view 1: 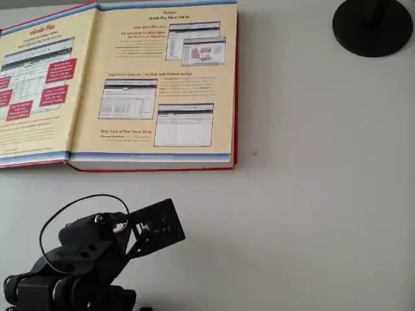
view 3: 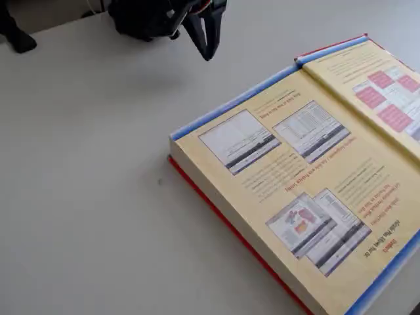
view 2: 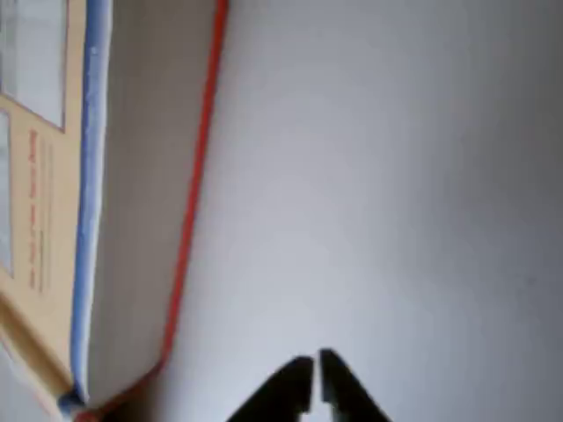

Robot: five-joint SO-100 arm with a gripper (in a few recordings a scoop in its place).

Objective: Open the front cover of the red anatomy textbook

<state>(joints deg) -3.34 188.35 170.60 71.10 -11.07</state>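
1. Red anatomy textbook lies open flat on the worktop, cream-yellow endpapers facing up; task looks done or nearly so.
2. Front cover is swung over to the far side of the spine from the end effector in the overhead view, inner face up with red boxes, partly cut off by the frame edge. In the fixed view the same leaf sits beyond the book block, away from the end effector.
3. End effector is clenched, fingertips nearly touching, gripping nothing. Wrist view shows bare worktop ahead of it, book's red edge and blue band off to its left.
4. End effector hangs above the worktop, well apart from the book's nearest corner in the fixed view. In the overhead view the arm sits on the near side of the book, not touching it.
5. Black round disc far off to the side, beyond the book, not in play.
6. Risks, judged: a further move toward the book with the tips clenched could nudge the block and skew it, or catch the endpaper edge and crease it.
7. Cover could flop shut only if something lifts it; it looks settled flat.
8. Low retreat sweep could scrape the worktop.
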